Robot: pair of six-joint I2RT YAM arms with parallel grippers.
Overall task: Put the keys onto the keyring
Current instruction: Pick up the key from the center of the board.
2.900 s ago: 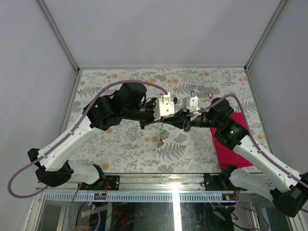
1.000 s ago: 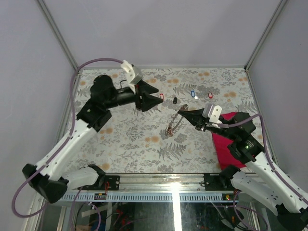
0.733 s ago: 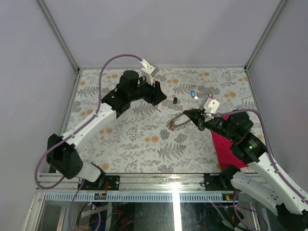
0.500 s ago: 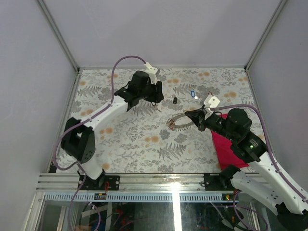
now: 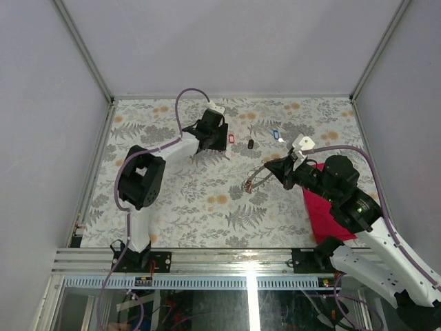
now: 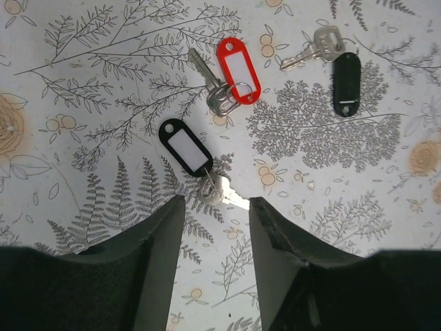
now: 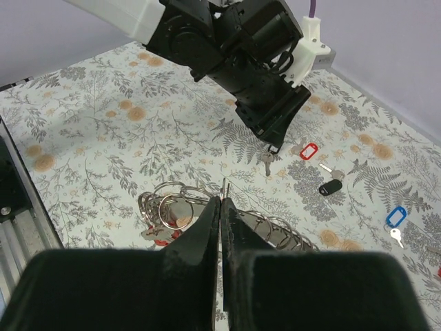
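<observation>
Fern-patterned tabletop (image 5: 186, 200), red cloth (image 5: 322, 219) near its right edge, partly hidden, perhaps folded

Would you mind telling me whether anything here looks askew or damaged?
Only the keyring looks askew: the right tool pinches one edge, leaving it a lopsided loop with threaded keys bunched at the far end. Loose keys lie flat; no damage visible.
</observation>
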